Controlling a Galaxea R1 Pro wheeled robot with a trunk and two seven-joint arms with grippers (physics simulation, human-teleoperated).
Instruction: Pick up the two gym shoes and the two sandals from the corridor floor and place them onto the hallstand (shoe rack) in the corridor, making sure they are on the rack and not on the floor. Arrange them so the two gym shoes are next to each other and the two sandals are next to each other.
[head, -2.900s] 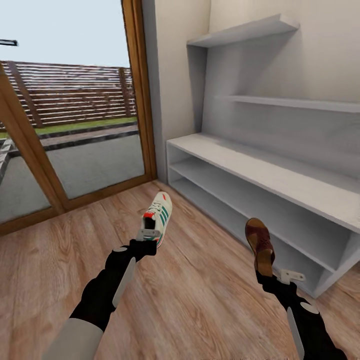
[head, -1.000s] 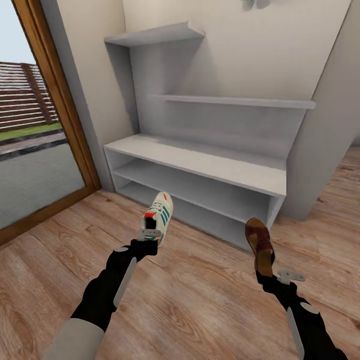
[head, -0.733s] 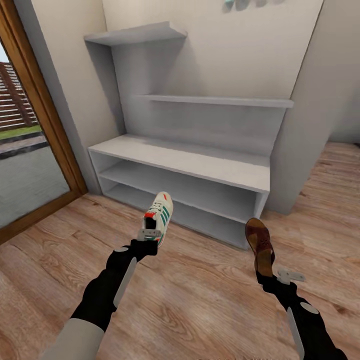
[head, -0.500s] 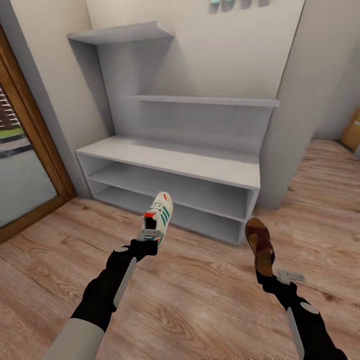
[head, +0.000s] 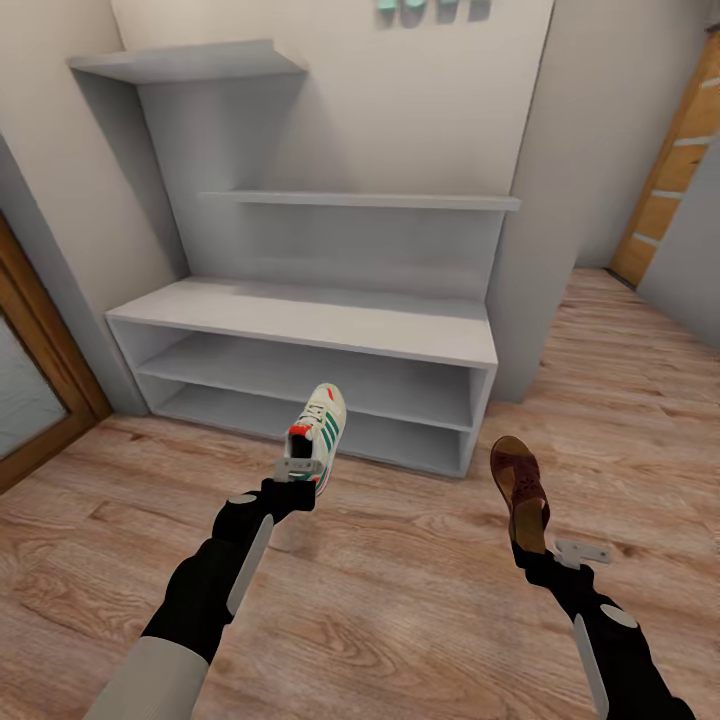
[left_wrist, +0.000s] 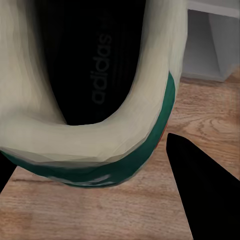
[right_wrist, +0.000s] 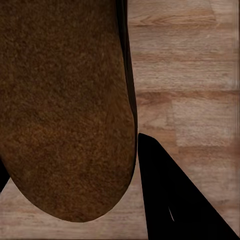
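Head view: cream-white lace-up gym shoe (head: 320, 432) with green stripes and red heel tab held off the light wood-plank floor (head: 400, 600), heel clamped in left gripper (head: 300, 468), toe toward pale grey hallstand (head: 300, 320). Flat dark brown leather-look sandal (head: 520, 490) gripped at heel end by right gripper (head: 548, 548), also off the floor, just right of the rack's front corner. Rack bench top and both low shelves bare. Left wrist view: shoe opening (left_wrist: 90, 75) between dark fingers (left_wrist: 200, 195). Right wrist view: sandal footbed (right_wrist: 65, 100) beside finger (right_wrist: 170, 200).
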